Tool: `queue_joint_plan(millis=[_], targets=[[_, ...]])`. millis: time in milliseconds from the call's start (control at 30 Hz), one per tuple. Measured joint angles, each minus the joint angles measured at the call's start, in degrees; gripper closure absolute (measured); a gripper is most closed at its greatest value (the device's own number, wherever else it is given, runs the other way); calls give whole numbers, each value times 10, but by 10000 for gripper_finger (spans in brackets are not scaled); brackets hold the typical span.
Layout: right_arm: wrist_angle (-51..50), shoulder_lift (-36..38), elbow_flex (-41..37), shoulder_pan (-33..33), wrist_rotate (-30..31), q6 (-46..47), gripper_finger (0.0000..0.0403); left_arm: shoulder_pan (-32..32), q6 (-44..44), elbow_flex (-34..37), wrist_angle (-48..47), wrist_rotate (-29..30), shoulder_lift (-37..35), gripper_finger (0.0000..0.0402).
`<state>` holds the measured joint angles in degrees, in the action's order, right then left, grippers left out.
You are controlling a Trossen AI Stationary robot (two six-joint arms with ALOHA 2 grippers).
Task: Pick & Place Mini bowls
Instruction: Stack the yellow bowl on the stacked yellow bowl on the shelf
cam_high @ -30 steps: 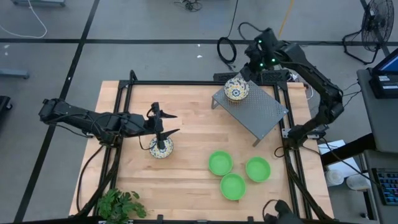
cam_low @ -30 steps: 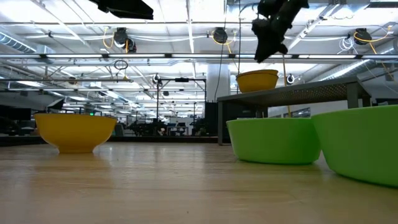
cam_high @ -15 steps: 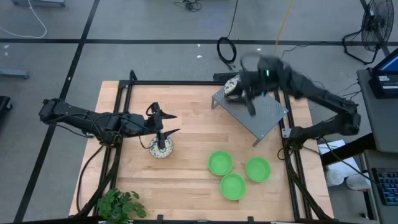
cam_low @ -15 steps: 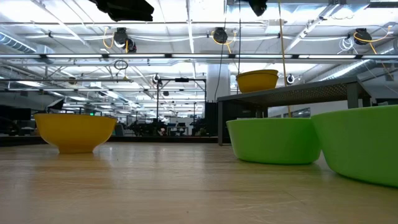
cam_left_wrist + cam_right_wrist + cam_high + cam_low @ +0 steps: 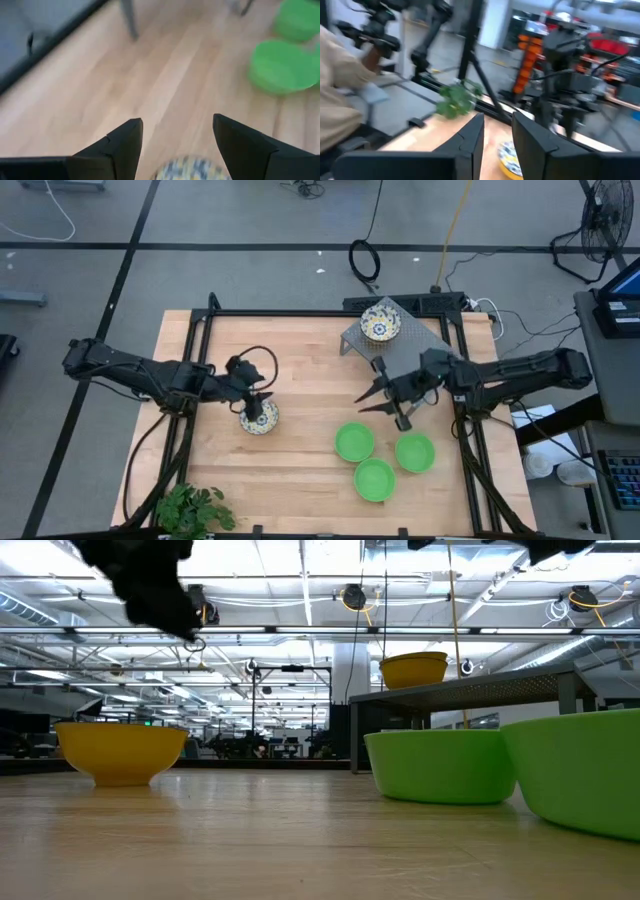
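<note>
A floral mini bowl (image 5: 259,418), yellow outside (image 5: 120,750), rests by its base on the wooden table left of the middle. My left gripper (image 5: 256,400) is open just above it, pointing down. In the left wrist view the gripper (image 5: 177,119) has the bowl (image 5: 192,170) below its fingers. A second floral bowl (image 5: 381,323) sits on the grey perforated rack (image 5: 415,360). Three green bowls (image 5: 354,442) (image 5: 414,452) (image 5: 374,479) stand on the table at the near right. My right gripper (image 5: 372,398) is open and empty between the rack and the green bowls.
A potted plant (image 5: 195,510) stands at the table's near left corner. A black frame (image 5: 300,313) runs around the table top. In the right wrist view a person's beige sleeve (image 5: 337,85) shows beyond the table. Bare wood lies between the two grippers.
My right arm has swung from behind the rack's far edge, over the rack, toward the table's near side; its gripper now points toward the table's left, between the rack and the green bowls. My left gripper has tipped down and come lower over the floral bowl.
</note>
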<state>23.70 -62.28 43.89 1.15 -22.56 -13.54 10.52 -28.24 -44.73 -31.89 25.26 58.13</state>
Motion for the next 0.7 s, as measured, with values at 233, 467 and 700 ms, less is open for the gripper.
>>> queue_joint_plan(millis=[233, 467, 700], targets=[[-4, 2, -5, 34, 135, -20, 316, 1, -233, 0, -165, -42, 0, 158], [-4, 12, -5, 57, 165, -23, 316, 16, -415, 13, -291, -82, 0, 158], [-7, 13, -5, 61, 167, -37, 316, 37, -461, 73, -243, -105, 0, 158]])
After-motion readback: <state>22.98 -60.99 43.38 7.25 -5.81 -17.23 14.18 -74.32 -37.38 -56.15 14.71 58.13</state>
